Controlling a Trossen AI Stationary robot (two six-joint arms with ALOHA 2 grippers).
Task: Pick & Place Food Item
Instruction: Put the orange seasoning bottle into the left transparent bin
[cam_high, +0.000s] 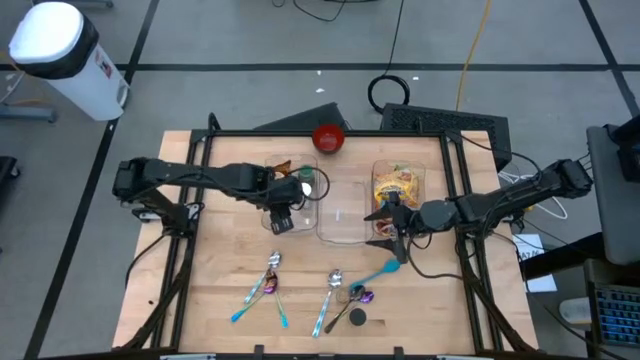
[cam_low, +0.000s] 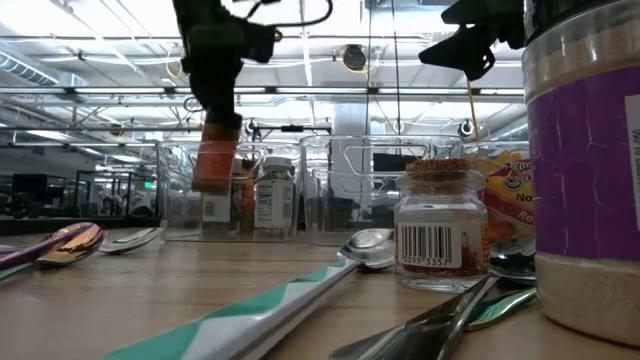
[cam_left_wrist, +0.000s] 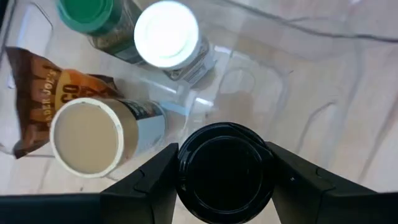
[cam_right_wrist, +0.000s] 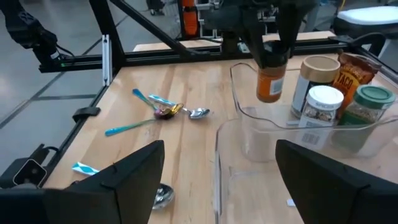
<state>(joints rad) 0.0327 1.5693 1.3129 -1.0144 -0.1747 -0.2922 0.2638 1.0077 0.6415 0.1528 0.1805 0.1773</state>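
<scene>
Left bin (cam_high: 300, 215) is crowded at its far end: white-lidded jar (cam_left_wrist: 166, 34), green-lidded jar (cam_left_wrist: 85, 12), tan-lidded can (cam_left_wrist: 85, 135) and a taco packet (cam_left_wrist: 37, 87) packed together; near end stays bare. Middle bin (cam_high: 340, 215) has open floor. Right bin (cam_high: 400, 185) is stuffed with snack bags. Front of table is littered with spoons (cam_high: 265, 280), a small spice jar (cam_low: 437, 218) and a black cap (cam_high: 358, 318); bare wood on both front corners.
</scene>
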